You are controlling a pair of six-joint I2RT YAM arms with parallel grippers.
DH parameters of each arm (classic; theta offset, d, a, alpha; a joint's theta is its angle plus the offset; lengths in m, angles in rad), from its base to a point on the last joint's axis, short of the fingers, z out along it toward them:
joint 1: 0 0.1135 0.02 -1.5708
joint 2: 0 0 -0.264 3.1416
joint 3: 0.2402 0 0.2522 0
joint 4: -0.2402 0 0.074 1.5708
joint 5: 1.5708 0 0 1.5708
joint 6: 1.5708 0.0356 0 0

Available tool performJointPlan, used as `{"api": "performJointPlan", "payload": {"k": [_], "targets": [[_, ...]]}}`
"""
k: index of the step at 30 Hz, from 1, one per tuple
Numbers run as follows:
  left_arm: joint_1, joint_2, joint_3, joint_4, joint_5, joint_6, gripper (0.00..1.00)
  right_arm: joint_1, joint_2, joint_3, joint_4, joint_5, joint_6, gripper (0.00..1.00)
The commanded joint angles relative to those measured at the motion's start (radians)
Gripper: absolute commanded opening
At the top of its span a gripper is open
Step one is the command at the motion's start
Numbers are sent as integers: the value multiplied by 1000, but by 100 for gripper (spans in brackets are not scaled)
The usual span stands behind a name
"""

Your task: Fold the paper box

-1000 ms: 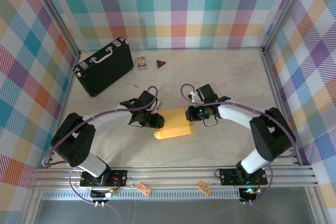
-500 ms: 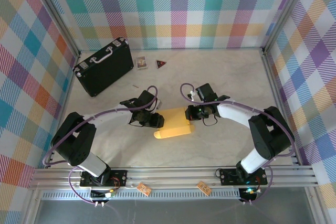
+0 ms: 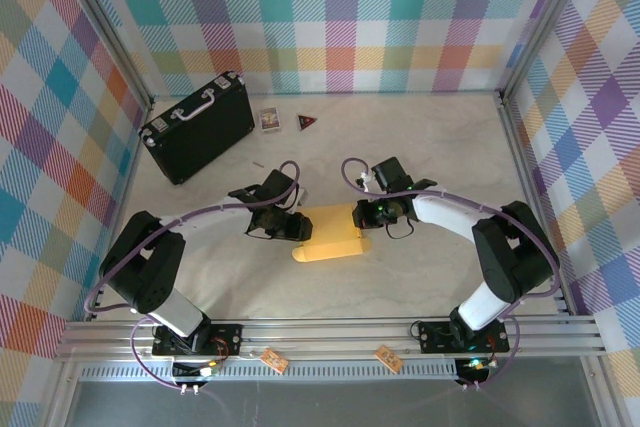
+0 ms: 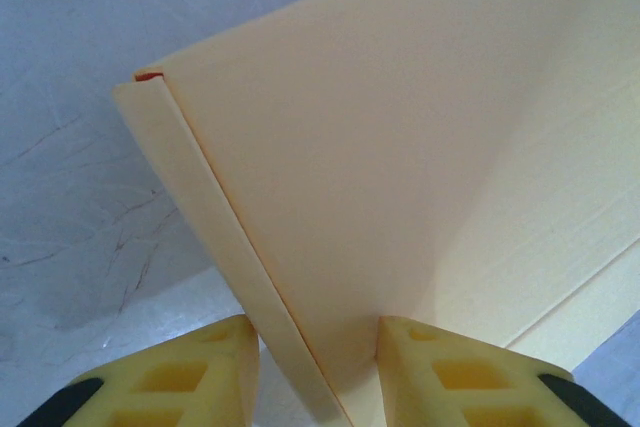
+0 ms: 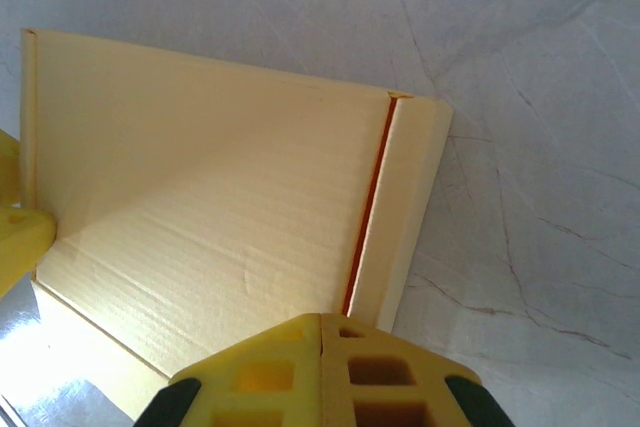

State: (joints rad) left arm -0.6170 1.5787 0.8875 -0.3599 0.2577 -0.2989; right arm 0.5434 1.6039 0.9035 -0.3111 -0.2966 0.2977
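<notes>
The pale marbled table (image 3: 440, 157) is seen with a black case (image 3: 198, 127) laid at its rear left. The paper box (image 3: 330, 235) is set at mid-table, between the two arms. Its left end is clasped in the narrowly parted left gripper (image 4: 315, 347); the right gripper (image 5: 320, 332), fully closed on nothing, is placed at its right end. A small card (image 3: 268, 119) and a red triangle (image 3: 307, 122) are seen near the back wall
</notes>
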Motion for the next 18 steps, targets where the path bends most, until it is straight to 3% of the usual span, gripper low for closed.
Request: {"api": "performJointPlan", "payload": {"k": [1, 10, 15, 18], "targets": [[1, 66, -8, -1, -8, 3, 34, 16, -3, 8, -55, -22, -3, 7], [3, 63, 5, -14, -3, 14, 33, 18, -82, 60, -26, -114, 41, 10], [3, 57, 4, -5, 9, 13, 33, 25, -5, 55, 45, -210, 76, 10], [3, 53, -1, -2, 16, 16, 35, 48, 44, 62, 62, -205, 75, 10]]}}
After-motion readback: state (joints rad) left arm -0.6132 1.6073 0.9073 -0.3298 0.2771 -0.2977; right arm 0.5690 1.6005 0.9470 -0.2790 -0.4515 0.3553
